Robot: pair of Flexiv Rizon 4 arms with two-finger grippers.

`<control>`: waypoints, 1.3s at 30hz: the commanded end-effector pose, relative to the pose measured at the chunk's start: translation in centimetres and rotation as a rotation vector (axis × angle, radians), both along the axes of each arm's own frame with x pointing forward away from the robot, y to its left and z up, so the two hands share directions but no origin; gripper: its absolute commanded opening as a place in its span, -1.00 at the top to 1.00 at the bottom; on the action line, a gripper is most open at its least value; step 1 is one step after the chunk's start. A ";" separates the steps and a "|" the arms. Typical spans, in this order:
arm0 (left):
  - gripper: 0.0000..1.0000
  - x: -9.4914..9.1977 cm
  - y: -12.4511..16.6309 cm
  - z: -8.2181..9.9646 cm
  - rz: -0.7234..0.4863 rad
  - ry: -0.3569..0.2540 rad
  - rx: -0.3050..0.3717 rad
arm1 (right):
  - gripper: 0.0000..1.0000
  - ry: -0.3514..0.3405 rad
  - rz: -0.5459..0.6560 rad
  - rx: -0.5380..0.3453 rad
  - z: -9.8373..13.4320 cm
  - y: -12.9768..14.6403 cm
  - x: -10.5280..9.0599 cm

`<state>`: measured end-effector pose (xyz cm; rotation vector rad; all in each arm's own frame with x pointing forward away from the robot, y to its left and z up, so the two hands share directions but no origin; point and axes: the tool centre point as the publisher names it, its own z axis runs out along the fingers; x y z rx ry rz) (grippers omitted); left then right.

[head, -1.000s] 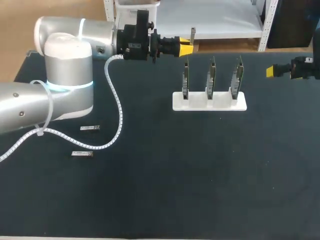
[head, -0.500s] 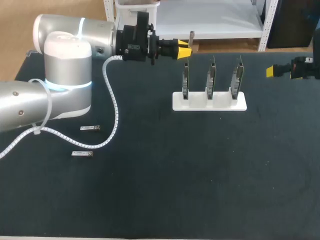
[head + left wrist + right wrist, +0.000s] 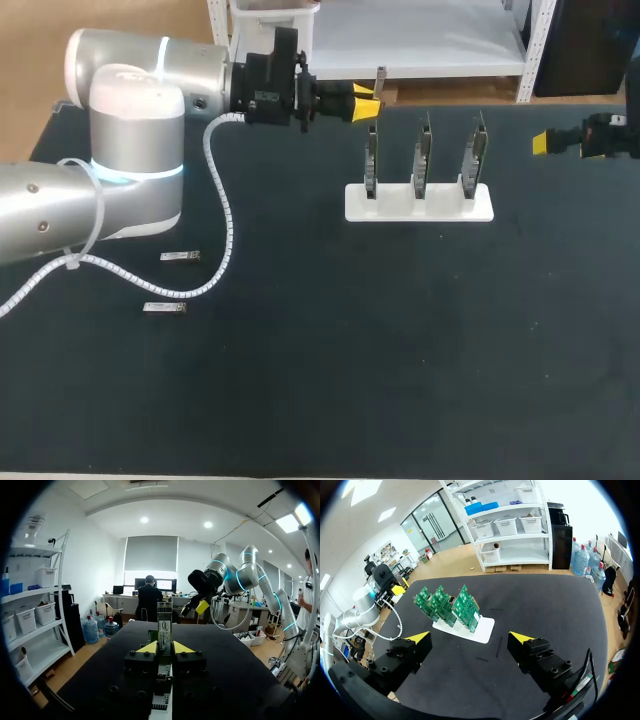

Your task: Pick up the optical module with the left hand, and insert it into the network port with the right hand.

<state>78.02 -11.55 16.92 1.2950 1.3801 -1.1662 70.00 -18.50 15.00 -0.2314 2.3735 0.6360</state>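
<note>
One module (image 3: pixel 164 622) stands upright, pinched between the yellow tips of the left tool (image 3: pixel 164 648), raised near the rack (image 3: pixel 445 207) and its board (image 3: pixel 371 160) nearest the left arm. Spread and empty, the right tool (image 3: pixel 470 639) hangs well apart at the right side of the tabletop (image 3: pixel 400 380). The handover looks next. The right tool should close squarely on the module's free upper end, keeping its long axis straight. The left should let go only once that grip is firm. A white label with dark print shows on the module; I leave it unread.
</note>
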 end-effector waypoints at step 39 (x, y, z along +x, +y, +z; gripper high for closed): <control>1.00 -0.1 0.0 -1.0 0.036 0.053 0.007 | -1.00 -0.178 0.377 0.058 5.2 -0.5 3.7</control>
